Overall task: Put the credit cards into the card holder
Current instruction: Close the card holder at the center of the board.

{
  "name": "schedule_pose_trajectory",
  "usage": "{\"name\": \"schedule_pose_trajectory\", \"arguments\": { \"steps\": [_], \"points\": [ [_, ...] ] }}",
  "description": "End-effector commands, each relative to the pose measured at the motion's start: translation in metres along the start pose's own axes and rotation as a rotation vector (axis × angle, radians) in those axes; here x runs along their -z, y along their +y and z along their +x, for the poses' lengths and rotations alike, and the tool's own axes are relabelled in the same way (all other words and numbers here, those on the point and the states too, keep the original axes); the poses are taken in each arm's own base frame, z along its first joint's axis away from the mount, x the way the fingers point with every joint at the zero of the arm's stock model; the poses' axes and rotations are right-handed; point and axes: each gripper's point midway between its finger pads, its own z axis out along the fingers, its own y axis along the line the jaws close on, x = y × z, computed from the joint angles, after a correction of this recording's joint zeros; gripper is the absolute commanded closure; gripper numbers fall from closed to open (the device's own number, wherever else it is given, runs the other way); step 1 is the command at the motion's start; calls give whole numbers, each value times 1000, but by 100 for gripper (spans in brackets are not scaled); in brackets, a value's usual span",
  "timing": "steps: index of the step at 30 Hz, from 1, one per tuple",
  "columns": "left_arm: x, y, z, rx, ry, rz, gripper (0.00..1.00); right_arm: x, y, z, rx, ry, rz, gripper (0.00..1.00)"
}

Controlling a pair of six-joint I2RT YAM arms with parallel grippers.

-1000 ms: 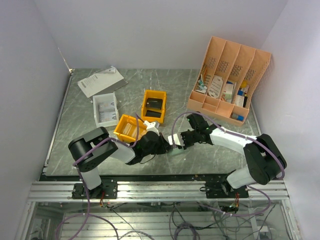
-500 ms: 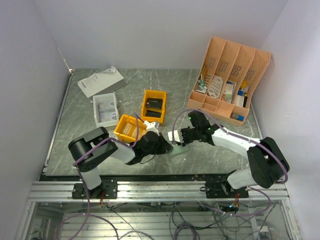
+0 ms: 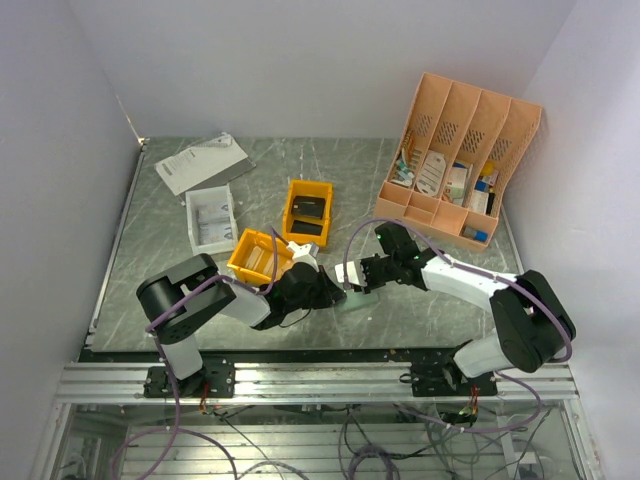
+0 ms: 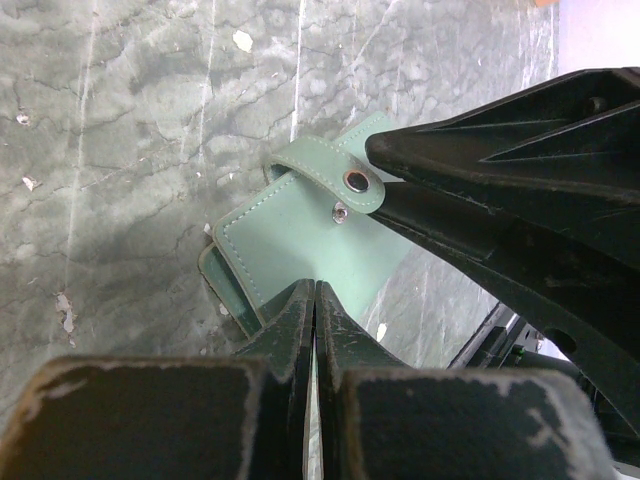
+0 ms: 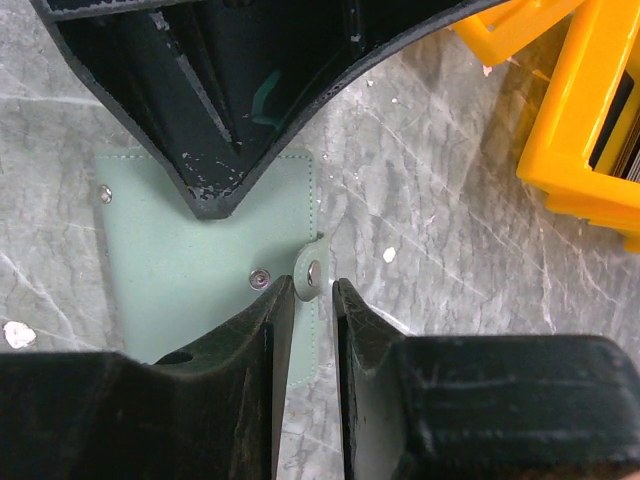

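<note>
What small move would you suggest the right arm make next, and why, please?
Probably close the right gripper on the strap and peel it back. The card holder lies folded shut on the table, its strap unsnapped and sitting between the slightly open right jaws, while the left gripper presses down on the holder, steadying it.

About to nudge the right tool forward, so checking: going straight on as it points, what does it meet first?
The right tool would first meet the snap strap of the card holder, already at its tips; contact is unclear. Just beyond is the left tool.
</note>
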Motion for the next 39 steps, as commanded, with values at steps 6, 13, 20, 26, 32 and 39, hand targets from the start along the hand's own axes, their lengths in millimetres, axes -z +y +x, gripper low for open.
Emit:
{"name": "schedule_pose_trajectory", "arguments": {
  "steps": [6,13,20,26,32,39],
  "points": [
    [4,28,20,-18,68,-77,93,-2,1,0,8,-11,-17,79],
    [3,29,21,-17,70,-77,93,-5,4,-2,10,-26,-38,85],
    [2,27,20,-19,71,-77,93,-3,4,-4,16,-28,-51,95],
    [1,28,19,-25,72,-85,93,-2,5,-5,17,-31,-60,93],
    [1,29,20,-26,73,-88,93,-1,14,-5,31,-31,-113,100],
    [-1,30,20,-38,84,-101,93,5,24,-6,69,-28,-164,100]
  ]
}}
